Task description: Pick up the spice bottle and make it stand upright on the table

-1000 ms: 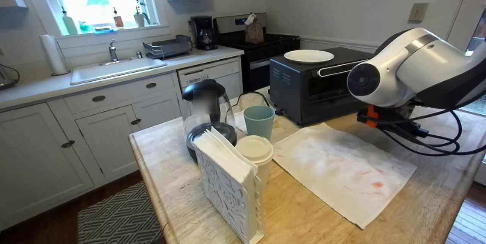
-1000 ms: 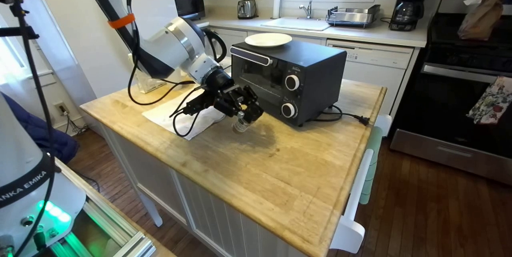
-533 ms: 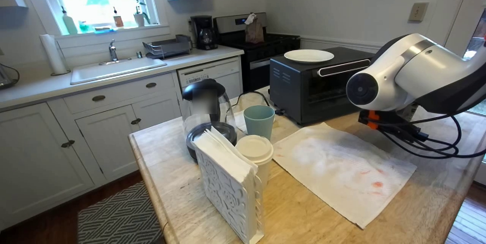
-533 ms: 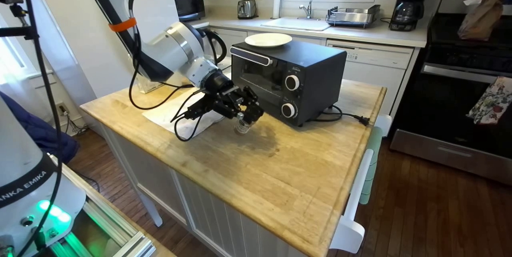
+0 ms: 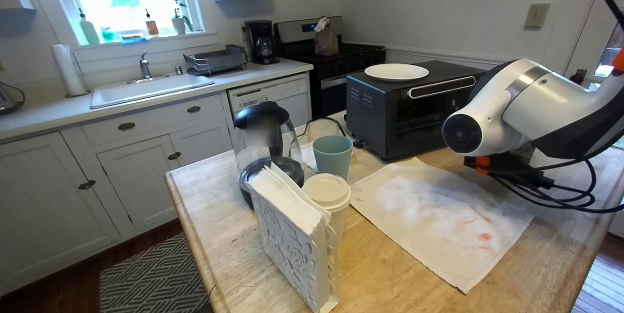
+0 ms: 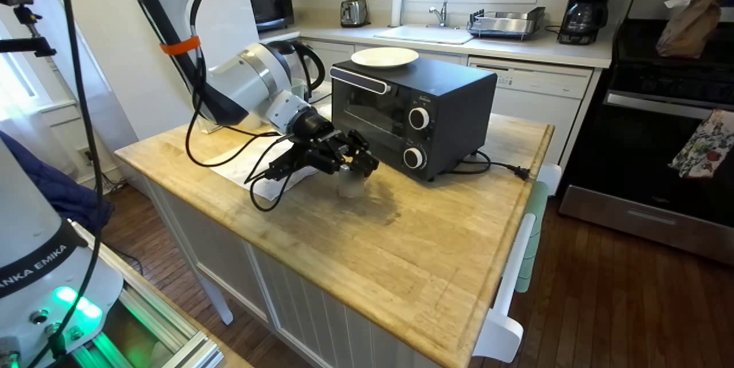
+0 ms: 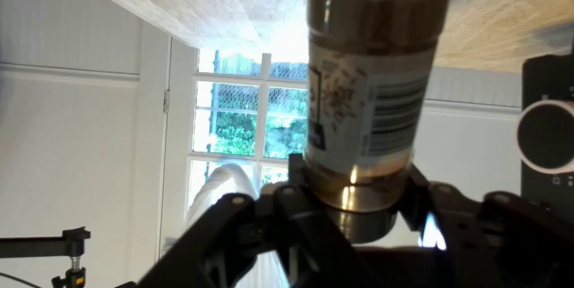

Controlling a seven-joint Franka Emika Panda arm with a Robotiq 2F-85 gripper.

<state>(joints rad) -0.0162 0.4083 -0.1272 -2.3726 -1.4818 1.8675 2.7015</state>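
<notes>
Spice bottle (image 7: 374, 95) in the wrist view, clamped in the gripper (image 7: 354, 178) at its capped end. In an exterior view, the arm (image 5: 555, 103) largely hides it. In an exterior view it seems nearly upright, low over the counter (image 6: 424, 236) (blur hides whether they touch): picking up looks done, righting nearly so, and release remains.

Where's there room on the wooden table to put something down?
The biggest bare bit of table lies between the oven, a plug, the bottle and the green cloth. There's a smaller bare strip between the napkins and the paper. It's crowded around the kettle, mug and cup, and where the claw holds the bottle.
</notes>
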